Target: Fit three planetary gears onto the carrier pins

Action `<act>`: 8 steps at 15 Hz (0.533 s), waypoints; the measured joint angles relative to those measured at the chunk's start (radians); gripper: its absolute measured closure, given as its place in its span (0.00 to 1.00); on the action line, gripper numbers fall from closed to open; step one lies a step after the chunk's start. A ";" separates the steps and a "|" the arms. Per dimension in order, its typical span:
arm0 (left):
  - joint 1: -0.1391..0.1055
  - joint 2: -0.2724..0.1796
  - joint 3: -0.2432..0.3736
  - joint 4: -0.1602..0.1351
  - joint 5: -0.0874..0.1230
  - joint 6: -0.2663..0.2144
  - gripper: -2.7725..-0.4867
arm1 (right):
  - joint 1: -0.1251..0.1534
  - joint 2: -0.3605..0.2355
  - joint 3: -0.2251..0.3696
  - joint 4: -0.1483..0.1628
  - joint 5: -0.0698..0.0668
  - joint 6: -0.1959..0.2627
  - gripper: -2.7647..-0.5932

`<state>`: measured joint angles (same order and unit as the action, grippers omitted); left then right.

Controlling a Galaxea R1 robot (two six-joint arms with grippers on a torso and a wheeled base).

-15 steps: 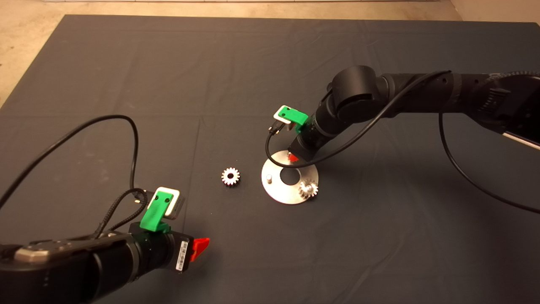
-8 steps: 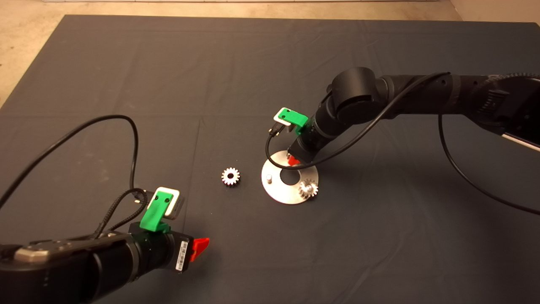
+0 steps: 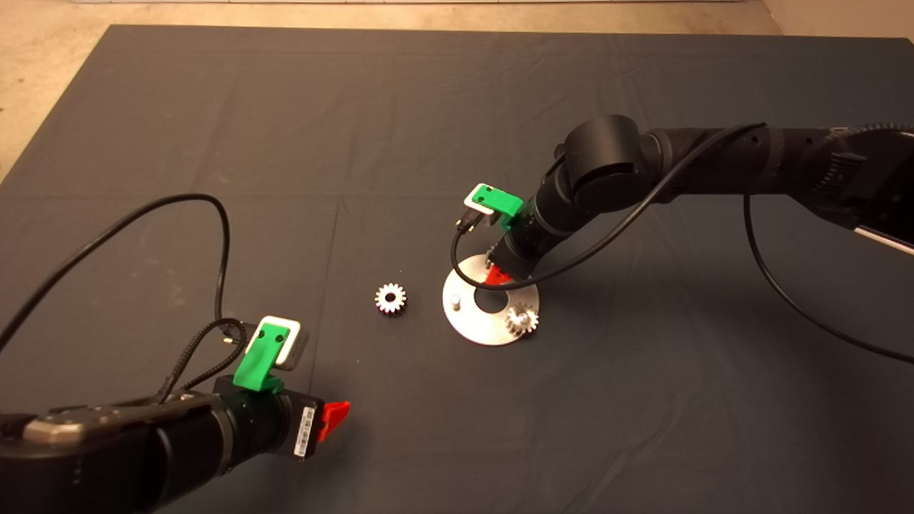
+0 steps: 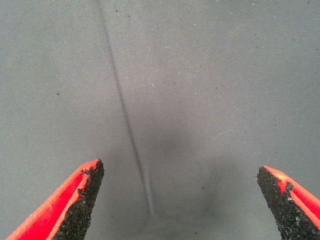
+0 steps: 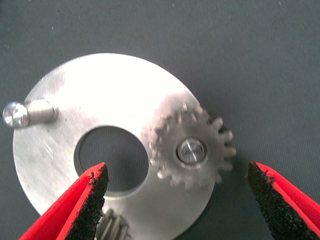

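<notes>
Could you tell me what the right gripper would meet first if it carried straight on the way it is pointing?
Probably the carrier disc directly below the right gripper, near its seated gear; depth is unclear.

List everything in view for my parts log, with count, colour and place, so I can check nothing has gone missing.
Planetary gears: three, silvery. One seated on a pin at the disc's near-right rim; one loose on the mat left of the disc; one partly seen at the disc's edge below the right gripper.
Disc: one, silver, large centre hole, flat on the mat at centre.
Carrier pins: two visible, silvery; one bare at the disc's left rim, one inside the seated gear.
Mat: one, dark grey, covering the table.
Floor: beige, beyond the mat's far edge.
Left gripper: open, parked over bare mat at lower left.
Right gripper: open, over the disc's far rim.
</notes>
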<state>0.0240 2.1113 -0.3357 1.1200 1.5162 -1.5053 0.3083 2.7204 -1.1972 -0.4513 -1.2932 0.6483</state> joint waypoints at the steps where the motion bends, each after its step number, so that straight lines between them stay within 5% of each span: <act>1: 0.000 0.000 0.000 0.000 0.001 0.000 0.24 | 0.001 -0.024 0.022 0.000 0.013 0.007 0.33; 3: 0.000 0.000 0.000 0.000 0.002 0.000 0.24 | 0.033 -0.059 0.041 0.001 0.027 0.030 0.33; 6: -0.004 0.002 0.000 0.000 0.005 0.000 0.24 | 0.152 -0.159 0.122 0.000 0.068 0.087 0.33; 8: -0.028 0.001 0.000 0.000 0.005 0.001 0.24 | 0.179 -0.279 0.248 0.000 0.062 0.137 0.33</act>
<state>-0.0043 2.1126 -0.3357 1.1200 1.5217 -1.5043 0.4872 2.4418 -0.9493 -0.4517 -1.2315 0.7853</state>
